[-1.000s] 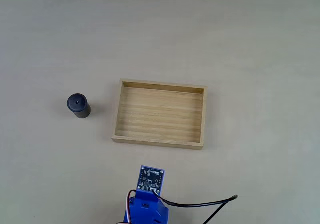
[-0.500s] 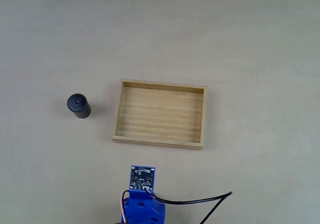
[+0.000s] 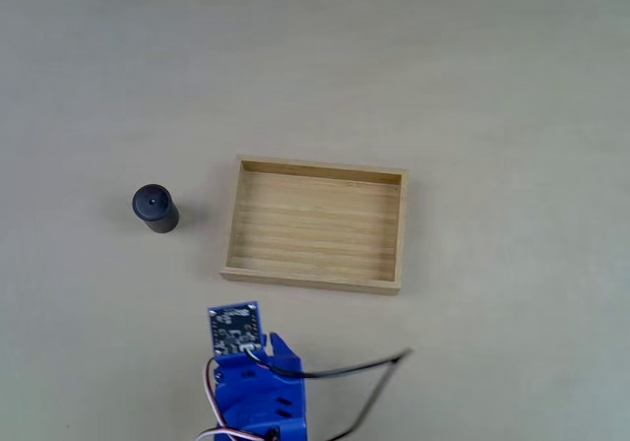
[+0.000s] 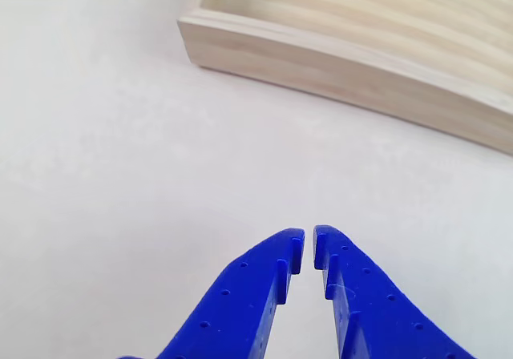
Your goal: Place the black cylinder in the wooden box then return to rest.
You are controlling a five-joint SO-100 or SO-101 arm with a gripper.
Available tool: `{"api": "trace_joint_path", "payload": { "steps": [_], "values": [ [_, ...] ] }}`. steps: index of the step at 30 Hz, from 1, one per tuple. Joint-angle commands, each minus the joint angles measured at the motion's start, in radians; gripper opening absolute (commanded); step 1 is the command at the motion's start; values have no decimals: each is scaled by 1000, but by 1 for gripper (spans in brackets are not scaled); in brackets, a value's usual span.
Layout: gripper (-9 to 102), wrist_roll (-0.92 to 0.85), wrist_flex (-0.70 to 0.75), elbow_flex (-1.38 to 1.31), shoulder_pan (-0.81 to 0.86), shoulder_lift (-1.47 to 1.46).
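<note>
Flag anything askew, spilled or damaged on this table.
Nothing stands out. The black cylinder stands upright on the table, apart from the wooden box, which lies flat, intact and with nothing in it. The gripper is shut, holding nothing.

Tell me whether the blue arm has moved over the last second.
Yes. In the fixed view the blue arm has swung left: its circuit board, earlier below the shallow light-wood box's middle, now sits below its left corner, nearer the small black cylinder.

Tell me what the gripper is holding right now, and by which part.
Nothing is held. The gripper is shut with bare table between its tips, and the black cylinder stands alone on the table, left of the wooden box in the fixed view.
</note>
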Motion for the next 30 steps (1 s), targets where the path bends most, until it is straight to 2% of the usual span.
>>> {"api": "trace_joint_path", "payload": {
  "steps": [1, 12, 19, 30],
  "values": [
    [0, -8, -58, -173, -64, 71],
    [1, -84, -204, -353, -144, 331],
    [11, -115, -285, -463, -150, 545],
    [21, -118, -387, -678, -175, 841]
  ]
}}
